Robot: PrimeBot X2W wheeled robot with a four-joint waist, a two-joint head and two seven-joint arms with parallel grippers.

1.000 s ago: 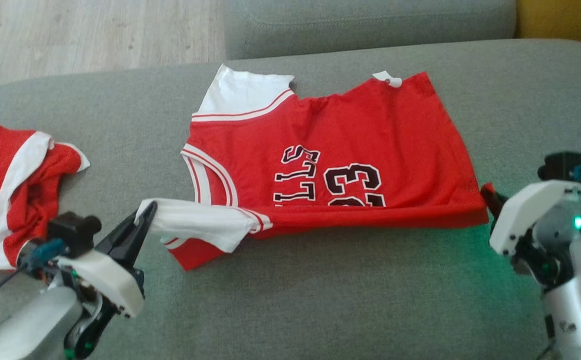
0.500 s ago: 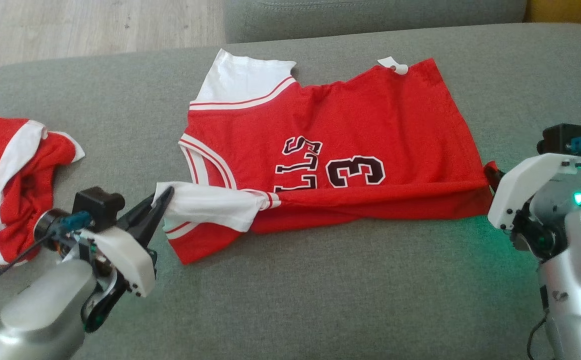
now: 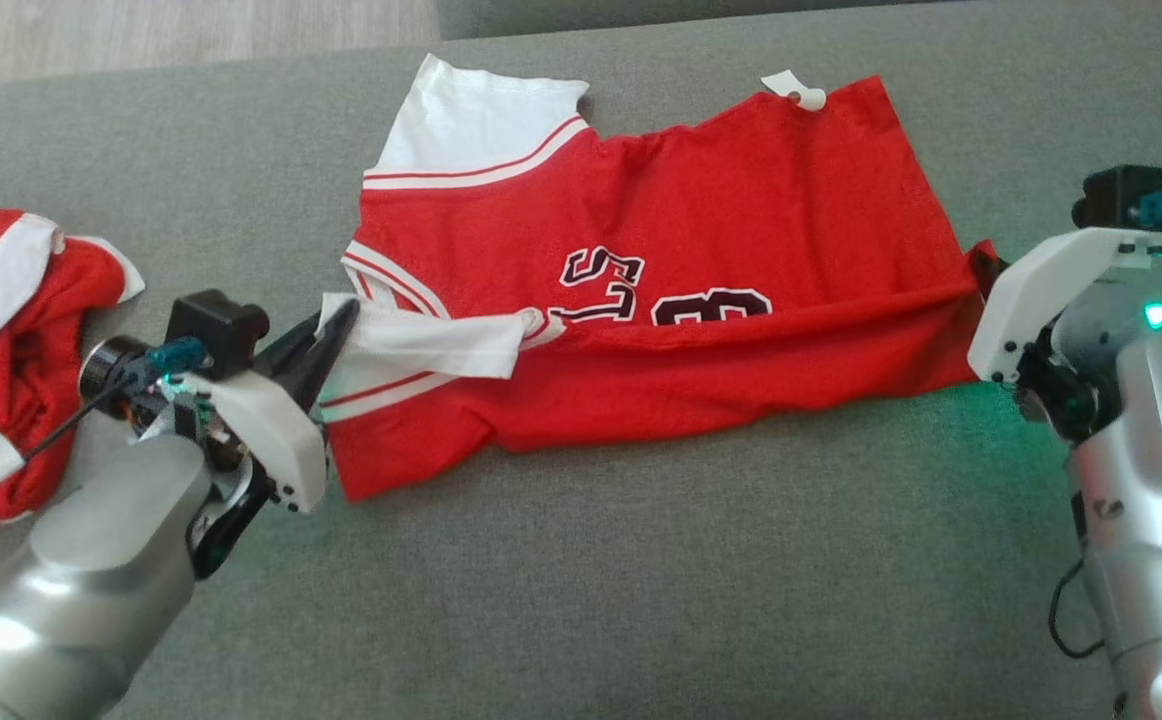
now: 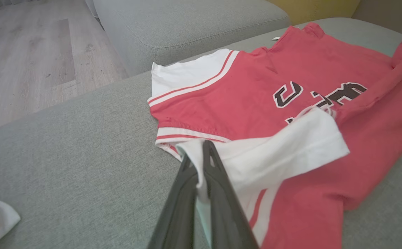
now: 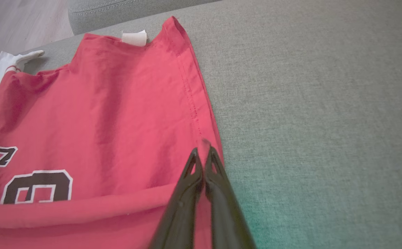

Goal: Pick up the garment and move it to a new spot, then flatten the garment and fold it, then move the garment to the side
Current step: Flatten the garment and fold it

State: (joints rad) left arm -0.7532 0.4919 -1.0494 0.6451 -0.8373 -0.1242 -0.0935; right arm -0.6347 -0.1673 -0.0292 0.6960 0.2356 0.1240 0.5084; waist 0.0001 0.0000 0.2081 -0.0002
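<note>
The red shirt lies on the sofa, stretched between both claws. The left claw pinches its white sleeve tight; the right claw is clamped on the hem corner. Light, limp cloth, likely to sag: corners give the best hold.
</note>
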